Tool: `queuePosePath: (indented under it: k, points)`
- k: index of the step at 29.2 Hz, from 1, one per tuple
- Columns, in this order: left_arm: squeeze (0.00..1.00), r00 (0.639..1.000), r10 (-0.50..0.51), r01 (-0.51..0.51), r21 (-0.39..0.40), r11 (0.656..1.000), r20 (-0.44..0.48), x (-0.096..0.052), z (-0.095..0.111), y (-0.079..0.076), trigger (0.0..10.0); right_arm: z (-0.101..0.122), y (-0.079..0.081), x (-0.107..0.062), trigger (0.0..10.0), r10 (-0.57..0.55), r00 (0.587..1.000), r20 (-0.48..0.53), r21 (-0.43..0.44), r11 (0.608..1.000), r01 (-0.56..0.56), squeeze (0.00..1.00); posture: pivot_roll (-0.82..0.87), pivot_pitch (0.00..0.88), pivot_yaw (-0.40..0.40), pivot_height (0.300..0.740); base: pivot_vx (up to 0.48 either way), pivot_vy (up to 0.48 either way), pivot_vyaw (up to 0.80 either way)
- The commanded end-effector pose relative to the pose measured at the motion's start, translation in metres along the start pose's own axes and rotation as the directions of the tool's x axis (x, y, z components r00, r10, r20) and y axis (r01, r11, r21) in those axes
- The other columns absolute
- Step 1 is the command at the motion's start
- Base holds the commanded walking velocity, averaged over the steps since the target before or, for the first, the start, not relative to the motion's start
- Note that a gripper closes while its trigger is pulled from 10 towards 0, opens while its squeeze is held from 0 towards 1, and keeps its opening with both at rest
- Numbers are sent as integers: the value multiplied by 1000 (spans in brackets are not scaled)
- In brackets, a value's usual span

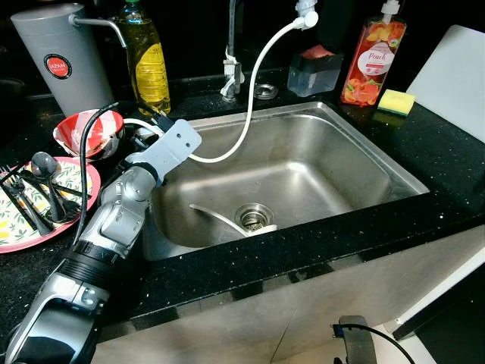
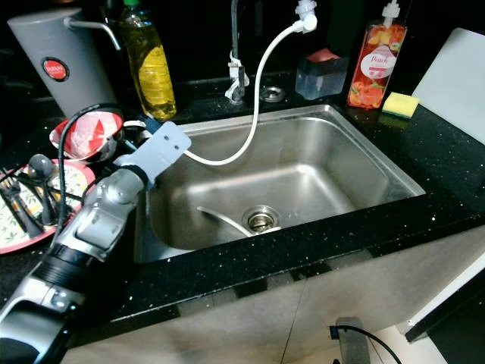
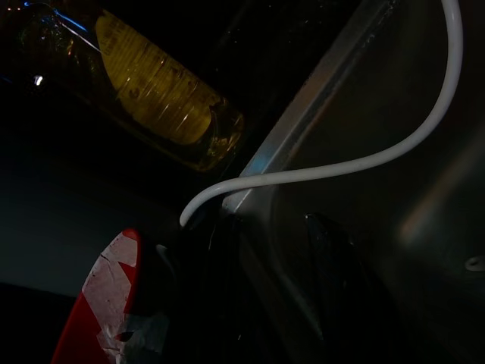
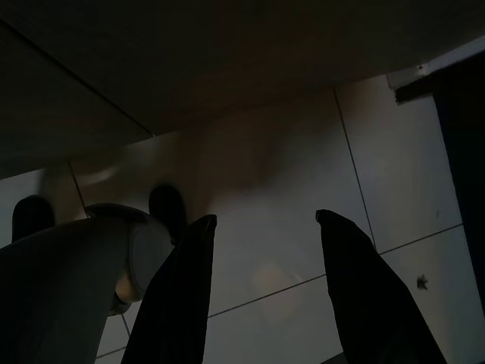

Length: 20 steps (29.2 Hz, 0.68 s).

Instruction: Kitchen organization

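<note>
- The left gripper (image 3: 273, 250) reaches over the left rim of the sink (image 1: 364, 129), near the back left corner. Its two black fingers (image 3: 333, 258) are seen only dimly in the left wrist view; they look spread, with nothing clearly between them.
- The task names no single thing. My judgement is that the nearest things to tidy are the red and white bowl (image 1: 87, 133) on the counter (image 1: 455, 144) just left of the sink's rim, and the white hose (image 1: 254, 83), which hangs from the tap into the basin and runs on behind the gripper towards the bowl.
- The bowl is probably ceramic, so stiff, smooth and breakable. The rim is the best place to pinch it, and it may slip if it is wet.
- The hose is soft and light. It will bend and spring back, so a gentle hold seems safer.
- The pink plate (image 1: 15, 231) with dark cutlery (image 1: 42, 186) lies near the left edge of the counter. The loose pieces can slide off if the plate is tilted.
- Writing: the orange soap bottle (image 1: 373, 57) at the back says "Peach". The grey canister (image 1: 57, 57) in the back left corner has a round red badge with "JAPAN" on it. The label on the yellow oil bottle (image 1: 148, 64) is too small to read.
- The right gripper (image 4: 261, 288) hangs low above the tiled floor (image 4: 394, 152), its fingers apart and empty.
</note>
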<state>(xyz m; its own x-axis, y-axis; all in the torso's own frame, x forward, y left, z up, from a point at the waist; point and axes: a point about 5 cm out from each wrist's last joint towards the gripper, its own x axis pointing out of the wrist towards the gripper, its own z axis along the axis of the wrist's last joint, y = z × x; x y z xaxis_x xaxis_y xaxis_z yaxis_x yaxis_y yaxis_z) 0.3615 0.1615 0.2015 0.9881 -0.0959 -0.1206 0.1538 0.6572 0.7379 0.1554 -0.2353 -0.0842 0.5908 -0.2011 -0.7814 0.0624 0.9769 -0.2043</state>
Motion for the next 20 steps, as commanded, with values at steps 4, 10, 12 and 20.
queuePosePath:
  k: [4,10,12,20]
  points:
    - [0,1000,-2,2,8,1000,-12,0,-2,0,10000,4,2,1,10000,3,1000,14,3,1000,-3,0,-32,0,7,740,0,0,0]
    - [0,1000,-1,1,8,1000,-13,-1,-3,1,10000,6,2,1,10000,0,1000,19,10,1000,-1,0,-21,0,10,740,0,0,0]
    - [0,1000,-1,1,8,1000,-12,-2,-3,1,10000,4,3,1,10000,1,1000,14,12,1000,-1,0,-19,0,10,740,0,0,0]
    - [0,1000,-1,1,8,1000,-6,-5,0,-2,10000,1,2,0,10000,3,1000,7,14,1000,-3,0,8,0,-13,740,0,0,0]
